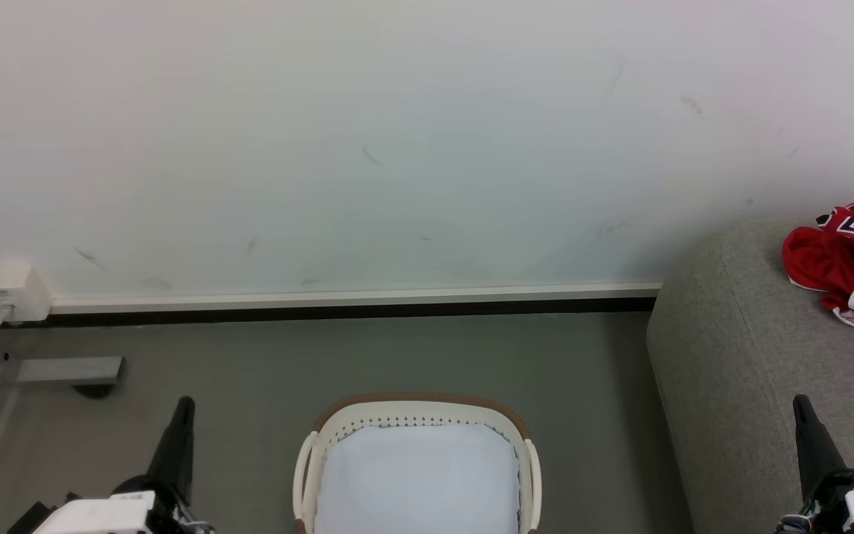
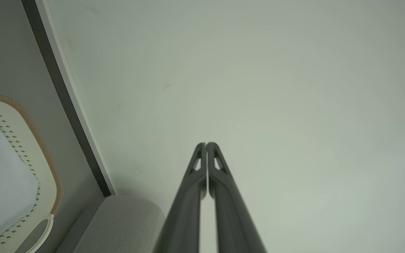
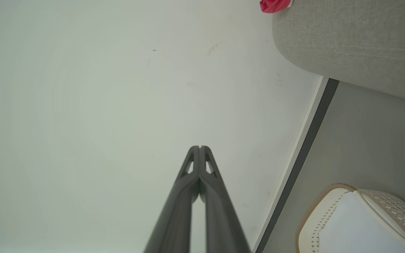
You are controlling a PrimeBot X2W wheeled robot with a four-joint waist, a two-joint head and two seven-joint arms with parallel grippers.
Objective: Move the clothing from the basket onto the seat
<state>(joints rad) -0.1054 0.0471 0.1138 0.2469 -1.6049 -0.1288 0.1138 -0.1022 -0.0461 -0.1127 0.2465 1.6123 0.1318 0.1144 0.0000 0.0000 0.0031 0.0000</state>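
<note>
clothing (image 1: 853, 259): red, crumpled on grey seat (image 1: 746, 356) | basket (image 1: 418, 406): cream, on floor beside seat

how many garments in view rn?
1: the red jersey, bunched on the grey seat at the head view's right edge. The frame cuts it off, so more may be hidden there.

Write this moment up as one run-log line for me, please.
jersey: on sofa | basket: on floor, nothing red inside | left gripper: shut, empty | right gripper: shut, empty
</note>
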